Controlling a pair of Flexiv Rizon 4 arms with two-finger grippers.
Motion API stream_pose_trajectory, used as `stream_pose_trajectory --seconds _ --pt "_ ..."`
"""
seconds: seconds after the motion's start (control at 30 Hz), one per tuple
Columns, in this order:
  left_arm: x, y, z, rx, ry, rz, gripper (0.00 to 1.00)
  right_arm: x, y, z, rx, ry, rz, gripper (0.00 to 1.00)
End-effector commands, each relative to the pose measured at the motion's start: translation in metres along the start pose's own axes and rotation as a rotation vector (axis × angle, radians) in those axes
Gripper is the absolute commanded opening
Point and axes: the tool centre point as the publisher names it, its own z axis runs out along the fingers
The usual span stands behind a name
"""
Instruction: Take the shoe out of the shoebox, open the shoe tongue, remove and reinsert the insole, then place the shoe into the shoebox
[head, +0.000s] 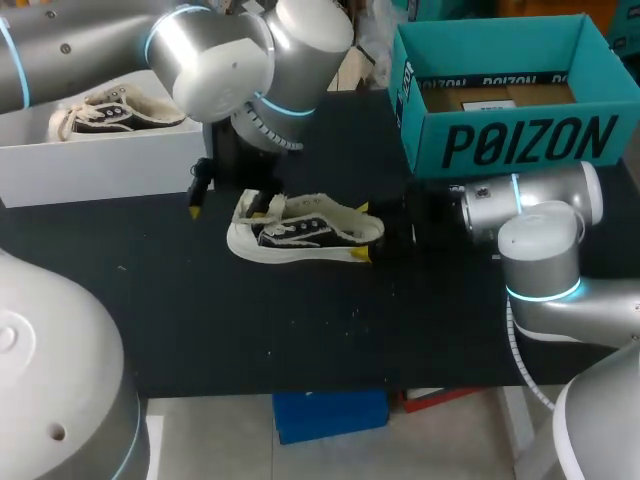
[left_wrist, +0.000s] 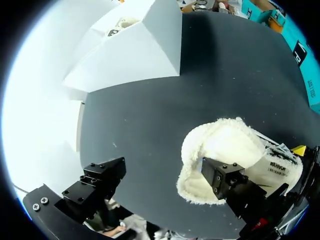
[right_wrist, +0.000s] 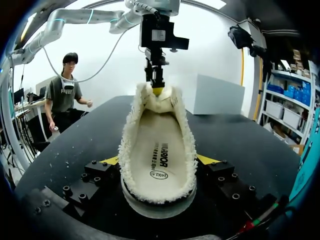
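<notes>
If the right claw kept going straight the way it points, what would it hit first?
The shoe: its heel sits clamped between the right gripper's fingers, so it would just push it. Past the shoe's toe, the left gripper looks to stand in the same line.

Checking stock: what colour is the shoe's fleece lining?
Cream-white shoe lining, best in right wrist view.
</notes>
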Motion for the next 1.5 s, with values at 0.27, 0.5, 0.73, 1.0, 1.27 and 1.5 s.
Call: stream_pose_trajectory --seconds 0.27,0.5,0.73,1.0,1.27,1.5 --pt "-0.007 0.001 -0.005 0.029 0.047 0.034 1.00 -0.001 -0.003 0.000 0.001 -0.001 0.001 0.00" --pt "-0.010 -0.004 -0.051 0.076 0.341 0.372 1.00 -0.001 -0.003 0.000 0.001 -0.001 0.001 0.00" --pt "0.016 -0.008 -0.078 -0.012 0.581 1.036 0.00 -0.001 -0.003 0.000 0.001 -0.001 0.001 0.00" --pt "0.082 -0.040 -0.080 -0.281 0.372 0.942 0.00 -0.001 -0.003 0.000 0.001 -0.001 0.001 0.00" --pt "0.082 -0.040 -0.080 -0.281 0.372 0.942 0.00 -0.001 -0.003 0.000 0.001 -0.001 0.001 0.00" --pt "0.082 -0.040 -0.080 -0.281 0.372 0.942 0.00 -0.001 -0.003 0.000 0.001 -0.001 0.001 0.00"
